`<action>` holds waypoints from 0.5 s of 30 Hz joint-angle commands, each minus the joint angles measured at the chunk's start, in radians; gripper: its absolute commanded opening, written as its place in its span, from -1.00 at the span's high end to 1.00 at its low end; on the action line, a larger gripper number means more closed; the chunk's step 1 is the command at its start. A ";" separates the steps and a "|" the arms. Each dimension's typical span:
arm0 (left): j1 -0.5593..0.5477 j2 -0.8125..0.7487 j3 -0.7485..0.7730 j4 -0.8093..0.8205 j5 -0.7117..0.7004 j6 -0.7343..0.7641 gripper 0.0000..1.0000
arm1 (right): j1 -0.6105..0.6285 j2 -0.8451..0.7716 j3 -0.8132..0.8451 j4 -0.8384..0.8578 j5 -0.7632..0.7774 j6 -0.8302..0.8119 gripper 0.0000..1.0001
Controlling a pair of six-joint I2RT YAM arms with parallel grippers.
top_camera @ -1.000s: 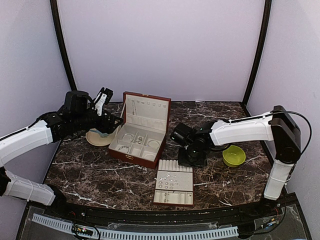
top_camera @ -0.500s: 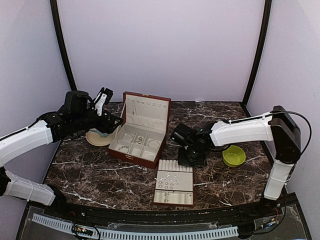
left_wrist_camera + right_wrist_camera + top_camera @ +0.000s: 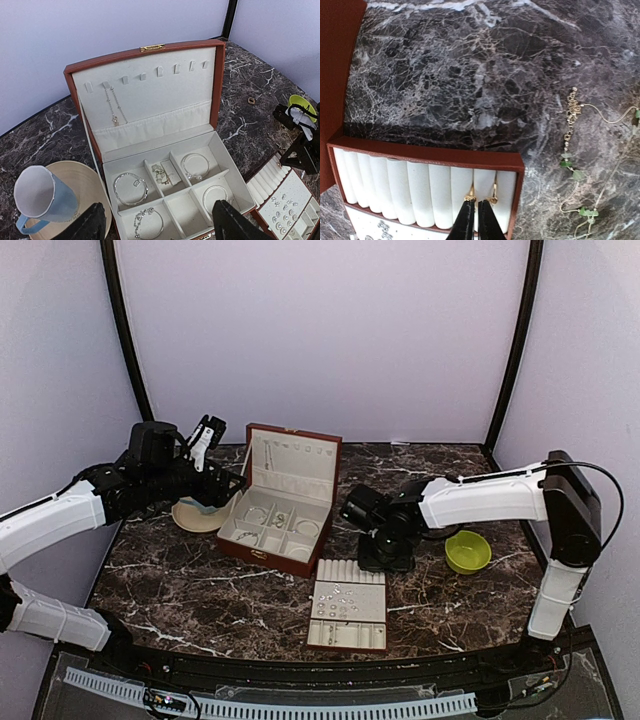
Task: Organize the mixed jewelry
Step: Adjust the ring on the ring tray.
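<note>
Dark veined marble forms the desk. On it, centre and towards the far side, stands the reddish-brown box, lid upright and cream lining exposed. The left end effector hovers high at the box's left side, its fingers spread wide with nothing between them. Just near and right of the box lies the flat cream ring tray. Left of the box a tan plate carries a pale blue mug lying on its side. A green bowl sits at the right.

The right end effector is down over the far right end of the tray's padded rolls, its tips pressed almost together. They touch or nearly touch two small gold pieces lodged in the slots; whether it pinches one I cannot tell.

The jewelry is scattered:
- Four silvery bracelets each lie in a box compartment.
- A tangle of small pieces fills a middle compartment.
- A thin chain hangs inside the lid.
- Tiny studs dot the tray's near section.
- A green-beaded necklace lies on the bare desk, right of the tray.
- A lone ring rests on the desk, right of the box.
</note>
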 commanded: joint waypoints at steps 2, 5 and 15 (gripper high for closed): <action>0.006 -0.011 -0.014 -0.012 -0.042 0.001 -0.53 | -0.011 -0.079 0.076 -0.093 0.068 -0.056 0.69; 0.005 -0.031 -0.024 0.000 -0.101 -0.009 -0.54 | -0.031 -0.126 0.068 -0.094 0.097 -0.081 0.53; 0.084 -0.087 -0.057 0.050 -0.171 -0.057 -0.66 | -0.235 -0.301 -0.083 0.028 0.102 -0.306 0.21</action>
